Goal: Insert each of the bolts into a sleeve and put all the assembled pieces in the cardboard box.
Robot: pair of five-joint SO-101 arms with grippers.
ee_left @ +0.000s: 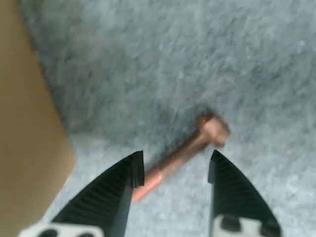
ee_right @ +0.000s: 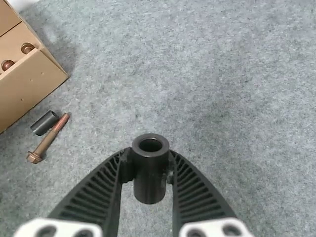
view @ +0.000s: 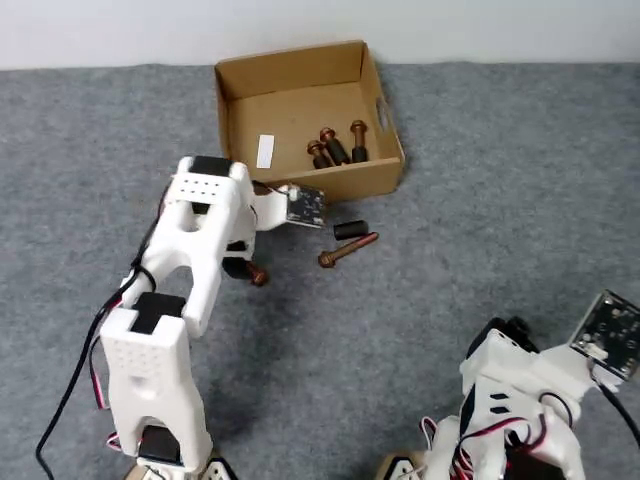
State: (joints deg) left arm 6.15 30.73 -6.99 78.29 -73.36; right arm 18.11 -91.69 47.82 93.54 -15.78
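Grey carpet (view: pixel 480 200) is covering the whole tabletop. Toward the far edge, the cardboard box (view: pixel 300 75) is sitting open-topped, slightly left of centre. Three assembled pieces (view: pixel 335 147) are standing side by side inside it, close to its near wall, and a white label (view: pixel 264 151) is lying on the box floor to their left.

Left arm (view: pixel 205 235) is stretching out from the near left corner toward the box's near wall. Left claw (ee_left: pixel 176 160) is hanging spread wide over the carpet. A copper bolt (ee_left: pixel 197 143) is lying flat between its two fingers, head pointing away from the claw. Contact with either finger: cannot tell. The box wall is showing just beside this claw in the left wrist view.

Right arm (view: pixel 520 400) is sitting at the near right corner, well apart from the box. Right claw (ee_right: pixel 149 160) is pinching a black sleeve (ee_right: pixel 149 187), held upright with its open bore facing the camera.

Just in front of the box's near wall, a loose sleeve (view: pixel 350 229) is lying on its side. A second bolt (view: pixel 348 250) is lying just beside it on the near side, threaded end close to the sleeve, head pointing toward the left arm.
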